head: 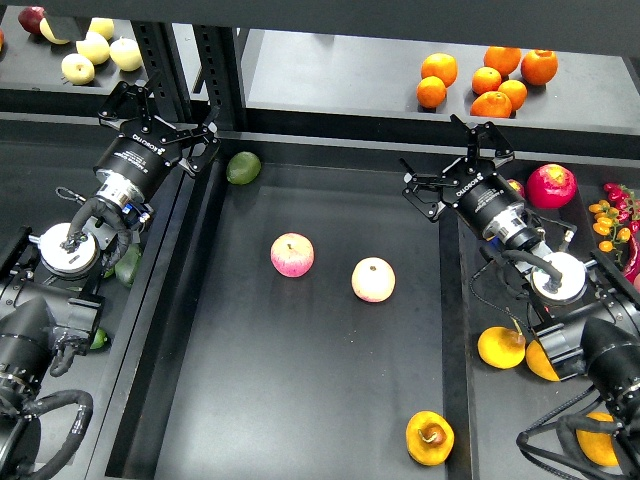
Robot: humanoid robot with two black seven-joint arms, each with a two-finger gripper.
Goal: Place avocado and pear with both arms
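Note:
The avocado (243, 167), green and oval, lies in the far left corner of the middle tray (300, 400). The pear (430, 437), orange-yellow with a brown stem dimple, lies in the tray's near right corner. My left gripper (165, 112) is open and empty, above the tray's left wall and just left of the avocado, apart from it. My right gripper (452, 163) is open and empty over the tray's right wall, far from the pear.
Two pink-and-yellow apples (292, 254) (373, 279) lie mid-tray. The left bin holds more avocados (126, 266), mostly hidden by my arm. The right bin holds a red apple (552, 185) and yellow-orange fruit (500, 347). Oranges (488, 80) and pale fruit (92, 48) sit on the rear shelf.

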